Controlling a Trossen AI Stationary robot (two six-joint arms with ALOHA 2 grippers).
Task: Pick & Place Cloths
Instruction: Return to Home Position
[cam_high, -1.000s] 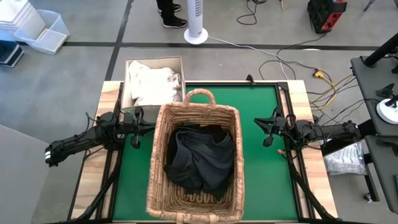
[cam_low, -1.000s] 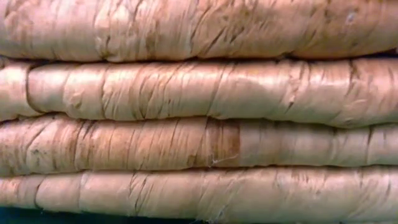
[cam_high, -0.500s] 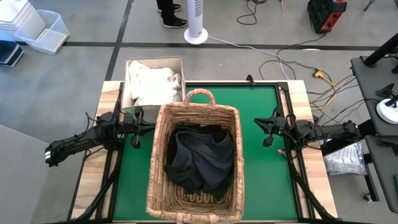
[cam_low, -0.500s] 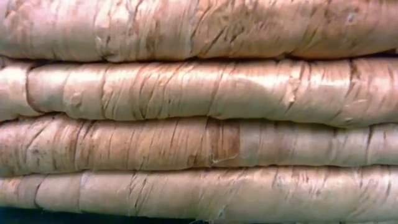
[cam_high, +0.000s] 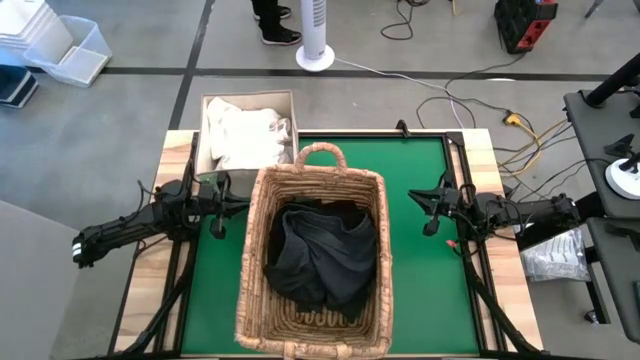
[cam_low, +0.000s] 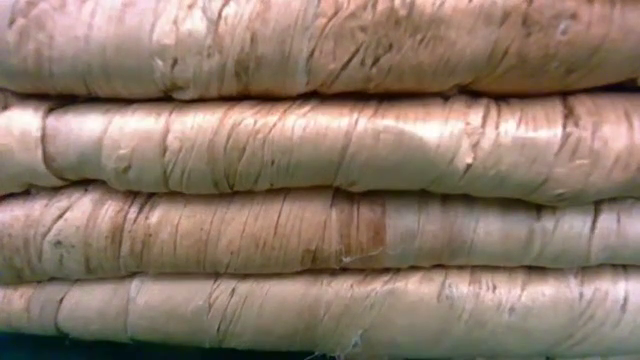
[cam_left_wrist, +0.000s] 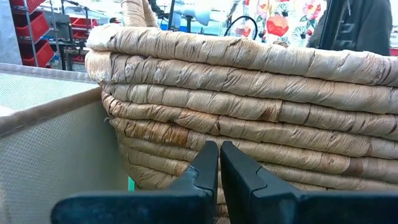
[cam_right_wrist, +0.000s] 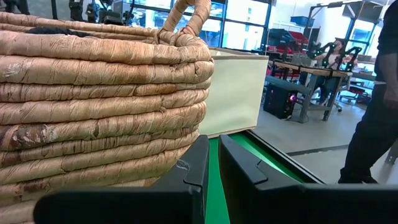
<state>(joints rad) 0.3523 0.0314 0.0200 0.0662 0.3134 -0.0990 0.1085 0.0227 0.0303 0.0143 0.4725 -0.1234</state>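
Jaws pressed together on both arms, nothing pinched. High view: left gripper (cam_high: 232, 203) sits left of centre and right gripper (cam_high: 418, 199) right of centre, each pointing inward at the wicker basket (cam_high: 256, 250). It stands between them on the green mat (cam_high: 425, 290), long axis running top to bottom of the frame. Dark cloths (cam_high: 320, 255) lie heaped inside it, about as near one arm as the other. White cloths (cam_high: 240, 135) fill the gray organizer (cam_high: 248, 97) at upper left, nearer the left arm. No cloth shows on the mat, so sorting looks finished and nothing seems to call for a reach. Low view: wicker basket (cam_low: 320, 180) fills the frame; no gripper seen. Left wrist view: closed fingers (cam_left_wrist: 205, 171) just short of the wicker basket (cam_left_wrist: 261, 93), gray organizer (cam_left_wrist: 50, 143) beside it. Right wrist view: closed fingers (cam_right_wrist: 198, 165) near the wicker basket (cam_right_wrist: 93, 93), gray organizer (cam_right_wrist: 235, 93) beyond it, a person (cam_right_wrist: 373, 130) farther off.
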